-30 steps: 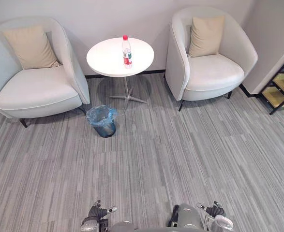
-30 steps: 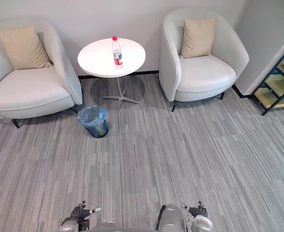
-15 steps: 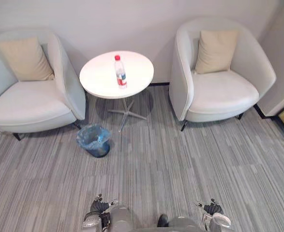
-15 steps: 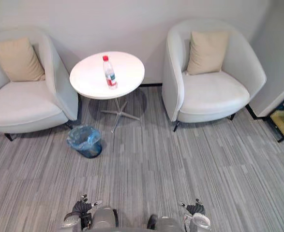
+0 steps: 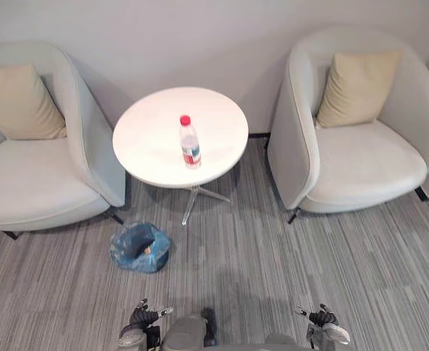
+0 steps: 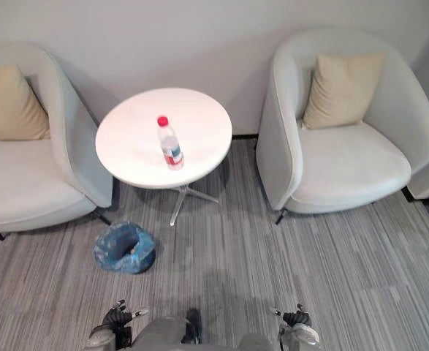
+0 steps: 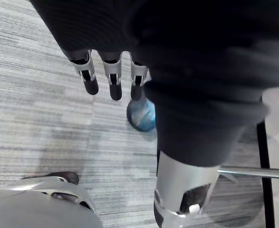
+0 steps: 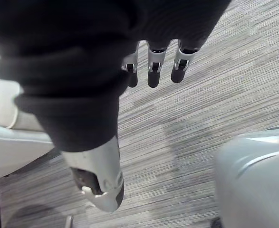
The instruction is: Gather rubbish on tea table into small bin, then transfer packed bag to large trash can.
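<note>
You are looking down on a round white table where a clear plastic bottle with a red cap is standing upright near the middle of the top. Your left hand is hanging low at the near edge of the head views, well apart from the bottle and short of the table. Its fingers are hanging straight and relaxed, gripping nothing. Your right hand is hanging the same way on the other side, its fingers loose and empty, with grey striped carpet showing beyond them.

The small bin is sitting on the carpet just beside the table's metal foot, toward your left, between the table and your left hand. A blue bag is lining it and spilling over the rim, so the bin's own wall is hard to make out. In the left wrist view it is showing as a round blue shape past the fingertips, not touching them. Something small and pale is lying inside the bag, too small to identify.

The table top is hiding much of the foot. Two pale armchairs are flanking the table, each holding a beige cushion. The picture's edge is cutting off the one on your left, and the far side of the other is running out of view on your right.
</note>
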Available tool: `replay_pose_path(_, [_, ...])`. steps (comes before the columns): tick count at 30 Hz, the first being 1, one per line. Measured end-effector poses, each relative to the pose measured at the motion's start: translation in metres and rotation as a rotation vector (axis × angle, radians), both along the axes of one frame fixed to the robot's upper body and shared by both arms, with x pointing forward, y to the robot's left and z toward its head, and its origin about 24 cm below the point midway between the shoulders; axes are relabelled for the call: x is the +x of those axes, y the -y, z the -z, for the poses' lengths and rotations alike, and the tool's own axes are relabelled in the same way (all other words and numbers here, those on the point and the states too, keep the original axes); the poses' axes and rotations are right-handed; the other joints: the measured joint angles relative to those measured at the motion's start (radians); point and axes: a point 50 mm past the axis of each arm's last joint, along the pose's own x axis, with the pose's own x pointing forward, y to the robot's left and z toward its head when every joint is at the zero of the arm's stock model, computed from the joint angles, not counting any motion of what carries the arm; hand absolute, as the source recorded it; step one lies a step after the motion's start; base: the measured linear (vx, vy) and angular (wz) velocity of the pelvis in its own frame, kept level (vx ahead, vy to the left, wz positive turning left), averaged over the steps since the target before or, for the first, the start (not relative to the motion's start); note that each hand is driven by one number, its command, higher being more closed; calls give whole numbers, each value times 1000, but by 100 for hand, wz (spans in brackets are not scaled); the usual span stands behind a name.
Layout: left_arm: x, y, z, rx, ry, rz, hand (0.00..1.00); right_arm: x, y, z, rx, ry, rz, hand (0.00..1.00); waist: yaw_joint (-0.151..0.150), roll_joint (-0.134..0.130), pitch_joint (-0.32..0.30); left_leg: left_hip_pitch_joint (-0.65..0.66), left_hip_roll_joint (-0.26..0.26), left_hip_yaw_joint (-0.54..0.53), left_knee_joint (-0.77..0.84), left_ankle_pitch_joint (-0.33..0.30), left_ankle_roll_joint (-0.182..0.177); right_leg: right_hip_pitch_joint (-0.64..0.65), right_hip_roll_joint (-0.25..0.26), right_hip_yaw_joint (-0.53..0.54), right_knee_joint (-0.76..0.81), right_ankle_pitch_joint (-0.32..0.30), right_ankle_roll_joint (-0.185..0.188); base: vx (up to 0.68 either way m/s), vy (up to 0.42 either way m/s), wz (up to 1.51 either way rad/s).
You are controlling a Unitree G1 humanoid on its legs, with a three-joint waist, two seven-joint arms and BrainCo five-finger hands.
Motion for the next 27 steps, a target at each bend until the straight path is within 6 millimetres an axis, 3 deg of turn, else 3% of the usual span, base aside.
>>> replay_pose_path(1, [-2, 2, 1, -5, -5, -2, 0, -2, 0, 0, 0, -3, -1, 0, -2, 4, 2, 62, -1, -14, -28, 0, 0, -45, -6, -13, 23, -20, -34, 478, 31, 45])
replay_pose_path(3, [-2, 4, 1, -11, -4, -4, 0, -1, -2, 0, 2, 1, -3, 0, -3, 10, 4, 119, 4, -46, -53, 0, 0, -91, 0, -37, -13, -40, -67, 363, -34, 54])
replay_pose_path(7, [0, 7, 1, -26, 11, -43, 0, -7, -4, 2, 20, -4, -2, 0, -27, 19, 2, 177, 40, -156, -65, -31, -47, -166, 73, -16, -369, -39, -87, 356, -183, 88])
replay_pose_path(8, [-3, 4, 1, -22, 10, -53, 0, -10, -8, 4, 32, -11, 0, 0, -27, -2, -6, 183, 40, -182, -65, -54, -77, -166, 91, 12, -522, 22, -95, 399, -318, 99])
replay_pose_path(9, [-2, 8, 2, -36, 12, -73, 0, -17, -8, 5, 35, -29, 7, 0, -27, 6, -10, 192, 56, -222, -61, -80, -106, -149, 99, -7, -533, 99, -139, 332, -266, 71])
replay_pose_path(11, [-3, 20, 4, -75, 17, -93, 0, -16, -4, 4, 26, -21, 13, 0, -17, 44, -29, 181, 99, -226, -58, -77, -115, -147, 119, -41, -531, 63, -160, 296, -256, 45])
replay_pose_path(12, [-5, 29, 5, -98, 10, -97, 0, -13, -3, 3, 24, -11, 15, 0, -31, 57, -31, 172, 113, -235, -47, -68, -130, -130, 122, -77, -534, 43, -171, 274, -248, 59])
replay_pose_path(15, [-1, 30, 4, -101, 21, -95, 0, -16, -4, 4, 27, -14, 24, 0, -34, 65, -29, 109, 150, -239, 136, -53, -177, -40, 132, -149, -581, 22, -189, 242, -217, 76])
replay_pose_path(16, [1, 30, 3, -101, 30, -98, 0, -19, -5, 5, 33, -18, 27, 0, -23, 60, -25, 43, 188, -212, 283, -48, -216, 10, 137, -184, -613, 18, -197, 201, -193, 64])
replay_pose_path(18, [3, 29, 2, -98, 41, -97, 0, -18, -9, 5, 44, -14, 30, 0, -23, 62, -25, -27, 242, -112, 408, -49, -207, 70, 141, -229, -647, 12, -206, 143, -111, 60])
replay_pose_path(20, [4, 30, 1, -96, 49, -90, 0, -15, -11, 4, 53, 5, 38, 0, -23, 62, -25, -61, 269, -8, 380, -62, -180, 101, 135, -249, -678, 12, -205, 69, -8, 37])
replay_pose_path(21, [6, 30, 1, -95, 53, -85, 0, -14, -12, 4, 57, 13, 44, 0, -22, 63, -26, -76, 269, 33, 278, -45, -163, 112, 125, -257, -678, 8, -191, 103, 52, 21])
replay_pose_path(22, [7, 31, 1, -96, 52, -79, 0, -14, -13, 3, 58, 15, 46, 0, -27, 66, -27, -78, 268, 41, 221, 0, -140, 113, 122, -264, -673, 4, -184, 113, 82, 23])
replay_pose_path(23, [6, 32, 2, -99, 47, -76, 0, -15, -11, 3, 55, 13, 49, 0, -24, 68, -28, -69, 258, 44, 169, 16, -145, 110, 116, -261, -660, -4, -170, 107, 112, 28])
replay_pose_path(27, [7, 27, 1, -81, 43, -55, 0, -19, -21, 6, 86, 2, 63, 0, -20, 35, -35, -15, 187, 51, 44, 43, -132, 115, 87, -247, -696, 18, -135, 76, 95, 11])
